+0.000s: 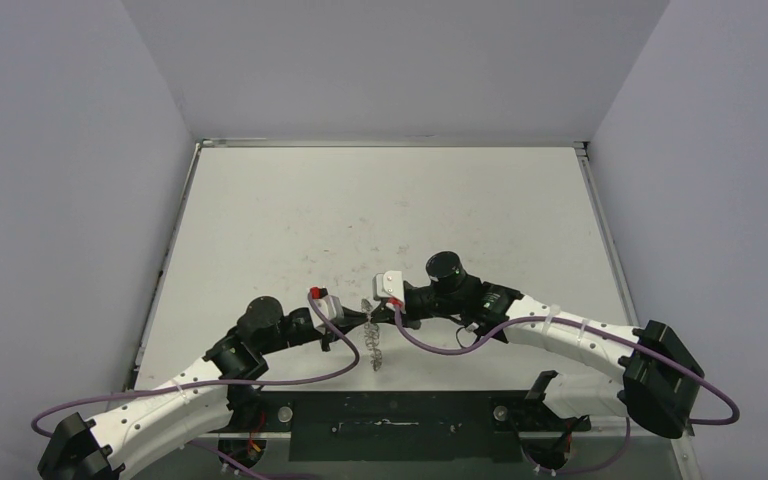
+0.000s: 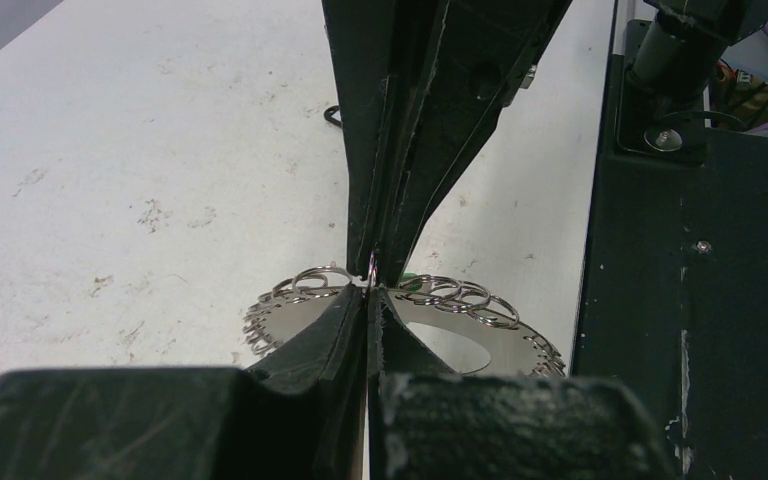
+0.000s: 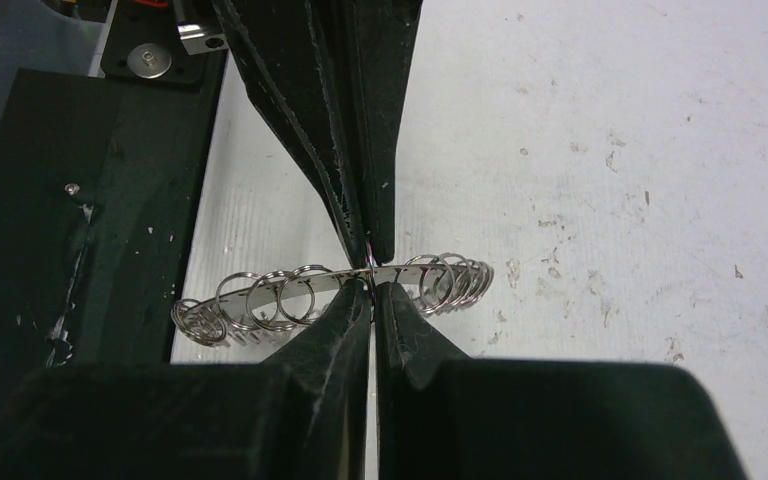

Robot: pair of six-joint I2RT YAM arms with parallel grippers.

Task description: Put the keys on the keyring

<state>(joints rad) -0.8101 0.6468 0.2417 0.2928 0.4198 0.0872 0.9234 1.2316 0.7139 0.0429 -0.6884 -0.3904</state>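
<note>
The keyring [image 1: 373,345], a flat silvery ring fringed with small wire loops, hangs edge-on just above the table between both arms. My left gripper [image 1: 358,317] and right gripper [image 1: 388,306] meet tip to tip at its top rim. In the left wrist view my left gripper [image 2: 370,287] is shut on the keyring's [image 2: 460,335] rim, where a thin wire loop stands. A sliver of the keys' green tag [image 2: 413,279] peeks out beside the right fingers [image 2: 430,150]. The rest of the keys is hidden. In the right wrist view my right gripper [image 3: 372,286] is shut on the same rim spot of the keyring [image 3: 280,292].
A black base plate [image 1: 390,415] runs along the near table edge, close below the hanging ring; it shows at the right of the left wrist view [image 2: 700,330] and the left of the right wrist view [image 3: 70,200]. Purple cables [image 1: 430,345] loop beside both wrists. Grey walls enclose the table.
</note>
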